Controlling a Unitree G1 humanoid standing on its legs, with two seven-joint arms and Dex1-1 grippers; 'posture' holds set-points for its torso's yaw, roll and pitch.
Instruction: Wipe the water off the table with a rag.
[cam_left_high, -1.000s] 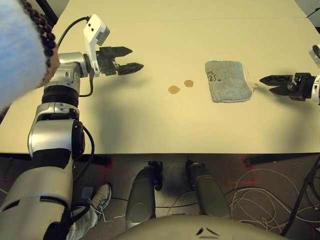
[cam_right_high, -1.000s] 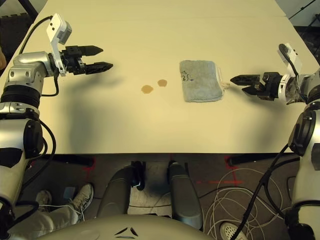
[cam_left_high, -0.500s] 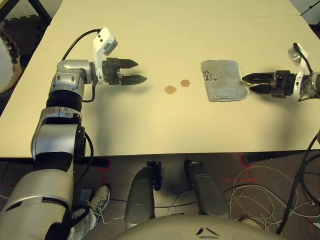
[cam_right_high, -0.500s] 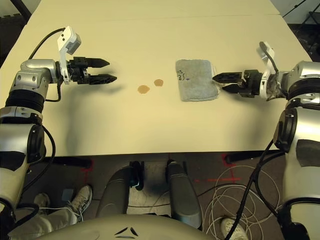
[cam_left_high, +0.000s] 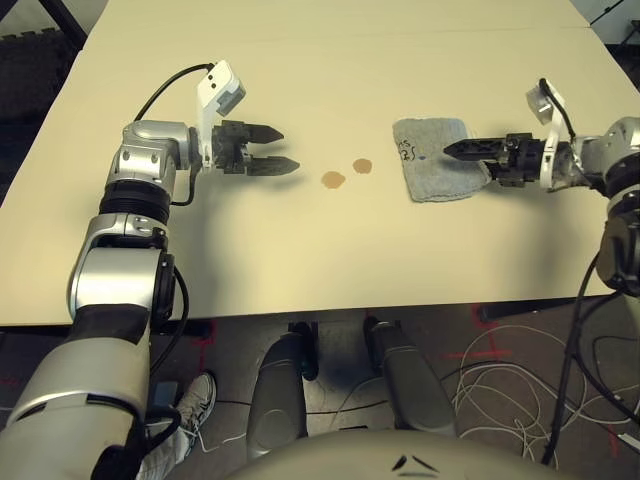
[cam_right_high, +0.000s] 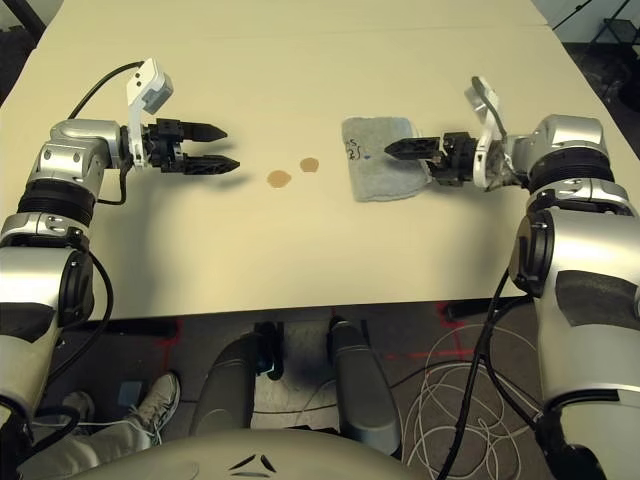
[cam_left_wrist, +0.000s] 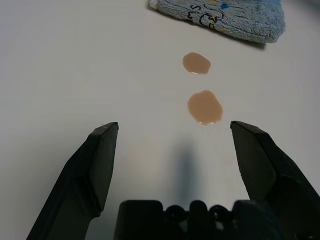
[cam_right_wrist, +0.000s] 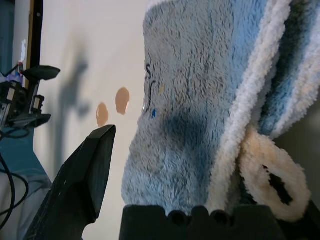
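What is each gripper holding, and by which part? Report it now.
Nothing is held yet. The left gripper hangs open; the right gripper is open at the rag's looped edge, not clamped.

Tabletop clearance. Table (cam_left_high: 330, 250): bare surface btwn left gripper (cam_left_high: 270, 150) and water (cam_left_high: 333, 179), two spots side by side; nothing in the path. Rag (cam_left_high: 425, 178) lies flat just beyond the spots toward the table's right edge, sole low obstacle; right gripper (cam_right_high: 398, 148) is over it, fingers spread. Wide open strip along near edge, in front of spots and rag. Far half of table also bare, w/ free passage behind both grippers.
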